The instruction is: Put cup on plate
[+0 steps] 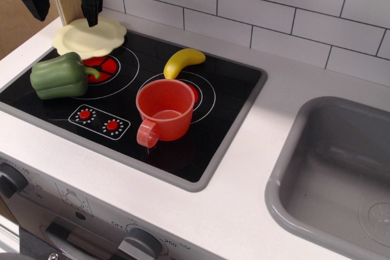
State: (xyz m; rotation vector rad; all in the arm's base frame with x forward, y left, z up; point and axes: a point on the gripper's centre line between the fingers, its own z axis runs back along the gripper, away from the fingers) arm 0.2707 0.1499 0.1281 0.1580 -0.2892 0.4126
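cup [166, 111] upright on the black stovetop [231, 83], on the right burner ring, roughly mid-surface, nearer the front edge than the back. Mouth up, loop handle facing the front edge. Bare black glass to its right out to the stovetop's right edge, and in front.

banana [183, 61] just behind the cup, apart from it. Control knobs panel [99, 120] to its left, near the front edge.

green pepper [61, 76] on the left burner, close to the left edge. plate [91, 36] at the back-left corner, overhanging the stovetop rim, nothing on it; pepper just in front of it.

gripper [63, 2] hangs over the plate's back edge, fingers spread, nothing between them. Upper body cut off by the frame top.

sink [335, 175] on the right, cut off at the frame edge. Oven knobs at the bottom partly cropped.
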